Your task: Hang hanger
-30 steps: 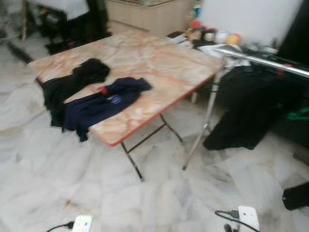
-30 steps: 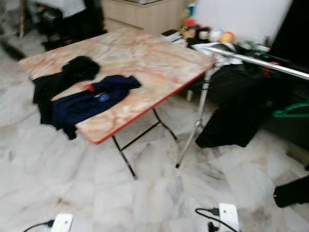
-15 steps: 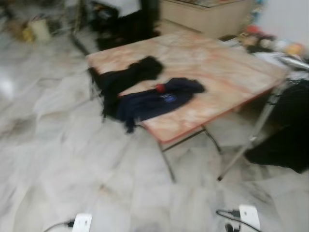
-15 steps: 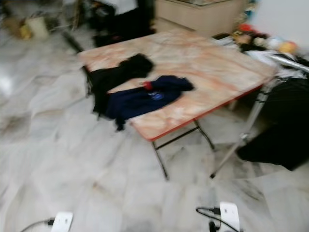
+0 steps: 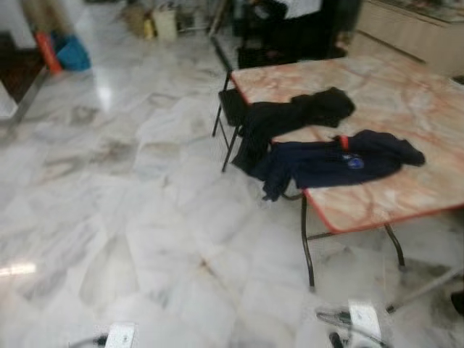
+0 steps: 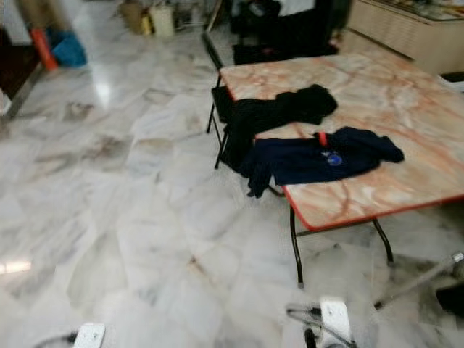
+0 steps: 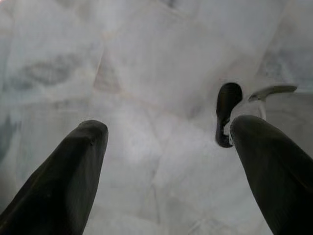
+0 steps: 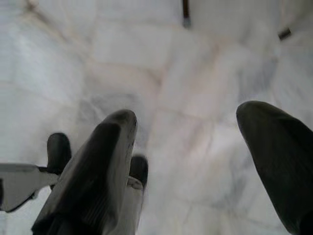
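Note:
A folding table (image 5: 377, 203) with a pink marble top and red rim stands at the right. On its near-left part lie a black garment (image 5: 297, 116), hanging over the edge, and a navy garment (image 5: 333, 159) with a small red piece (image 5: 342, 141) at its collar. Whether that piece is a hanger cannot be told. My left gripper (image 7: 168, 125) hangs low over the pale marble floor, open, nothing between its fingers. My right gripper (image 8: 188, 112) is also open over the floor, with a table leg's foot (image 8: 186, 14) ahead of it.
A black folding chair (image 5: 230, 109) stands at the table's far-left corner. A slanted metal rack leg (image 6: 420, 277) reaches the floor at the lower right. Blue and orange items (image 5: 65, 51) lie far left, a wooden cabinet (image 6: 406, 32) behind. Wide marble floor (image 5: 130, 203) lies to the left.
The camera has swung left: table and garments now sit at the picture's right, the clothes rack and hanging dark clothes have mostly left view, and more floor shows on the left.

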Tool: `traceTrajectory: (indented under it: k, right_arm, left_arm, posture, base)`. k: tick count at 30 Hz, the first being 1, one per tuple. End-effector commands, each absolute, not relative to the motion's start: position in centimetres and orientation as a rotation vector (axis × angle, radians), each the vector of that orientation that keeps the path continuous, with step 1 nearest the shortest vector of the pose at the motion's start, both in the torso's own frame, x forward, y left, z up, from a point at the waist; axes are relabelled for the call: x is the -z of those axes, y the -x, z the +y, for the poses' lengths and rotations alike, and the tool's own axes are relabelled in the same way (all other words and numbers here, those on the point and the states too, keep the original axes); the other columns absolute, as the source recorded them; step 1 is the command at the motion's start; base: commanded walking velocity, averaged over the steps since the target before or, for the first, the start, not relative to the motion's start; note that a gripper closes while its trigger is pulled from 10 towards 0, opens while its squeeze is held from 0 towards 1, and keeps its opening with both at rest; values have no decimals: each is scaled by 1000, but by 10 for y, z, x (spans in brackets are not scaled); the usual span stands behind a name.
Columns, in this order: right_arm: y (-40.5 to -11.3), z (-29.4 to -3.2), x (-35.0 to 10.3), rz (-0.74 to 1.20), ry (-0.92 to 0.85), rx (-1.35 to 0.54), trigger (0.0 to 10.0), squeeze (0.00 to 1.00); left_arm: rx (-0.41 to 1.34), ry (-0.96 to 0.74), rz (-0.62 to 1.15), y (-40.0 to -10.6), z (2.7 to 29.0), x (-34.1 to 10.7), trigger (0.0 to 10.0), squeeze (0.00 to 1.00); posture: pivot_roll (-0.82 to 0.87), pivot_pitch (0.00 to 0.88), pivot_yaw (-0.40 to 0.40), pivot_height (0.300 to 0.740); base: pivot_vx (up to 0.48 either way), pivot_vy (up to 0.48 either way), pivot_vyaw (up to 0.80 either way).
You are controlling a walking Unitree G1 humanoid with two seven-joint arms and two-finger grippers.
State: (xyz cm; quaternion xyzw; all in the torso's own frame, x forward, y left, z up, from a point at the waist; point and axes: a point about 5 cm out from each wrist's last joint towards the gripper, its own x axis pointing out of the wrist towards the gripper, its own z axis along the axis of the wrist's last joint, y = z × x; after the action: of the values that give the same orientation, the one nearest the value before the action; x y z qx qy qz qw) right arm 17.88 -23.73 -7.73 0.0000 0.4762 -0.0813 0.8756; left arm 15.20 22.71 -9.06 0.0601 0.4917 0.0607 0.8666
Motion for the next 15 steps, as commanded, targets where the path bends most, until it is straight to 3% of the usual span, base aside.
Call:
traceTrajectory:
  k: [1,11,15]
  right_arm:
    - [-175,-242,78,1008,13,174,10000,0]
    - [-175,-242,78,1007,11,174,10000,0]
    - [-175,-241,78,1001,-9,190,10000,0]
  left_arm:
    - [-117,-141,1033,-151,225,91,10000,0]
    - [-120,-137,1038,-151,225,91,10000,0]
    - [-121,-127,1039,-151,225,92,10000,0]
  posture:
    - [64,0,-19,740]
    - [68,0,-22,740]
    - [66,0,-20,740]
  base:
    - [0,0,800]
    - [0,0,800]
    - [0,0,0]
